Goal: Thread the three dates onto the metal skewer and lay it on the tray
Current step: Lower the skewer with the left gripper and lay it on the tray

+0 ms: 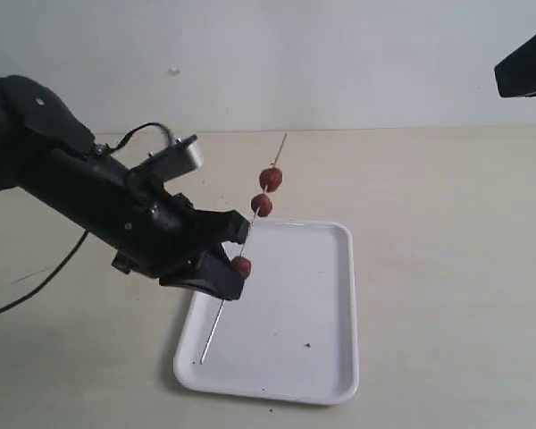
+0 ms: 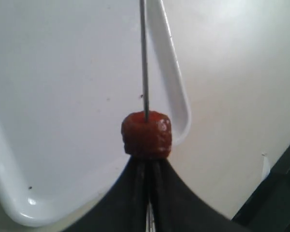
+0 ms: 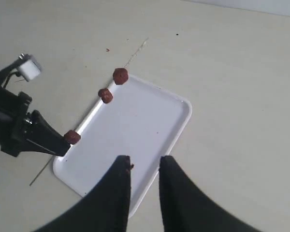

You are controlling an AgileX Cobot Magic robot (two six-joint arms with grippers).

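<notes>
My left gripper [image 1: 236, 261] is shut on the metal skewer [image 1: 213, 329], holding it slanted above the left side of the white tray [image 1: 326, 357]. All three dates are threaded on it: one [image 1: 241, 265] sits right against the fingertips and the other two [image 1: 262, 206] [image 1: 271, 179] lie farther up toward the far tip. In the left wrist view the near date [image 2: 147, 133] rests against the closed jaws, with the skewer [image 2: 144, 58] running out over the tray [image 2: 63, 96]. My right gripper [image 3: 145, 162] hangs open and empty, high up off to the right of the tray.
The tray lies on a pale beige tabletop. A black cable [image 1: 36, 286] trails from the left arm across the table's left side. Part of the right arm [image 1: 525, 63] shows at the upper right corner of the exterior view.
</notes>
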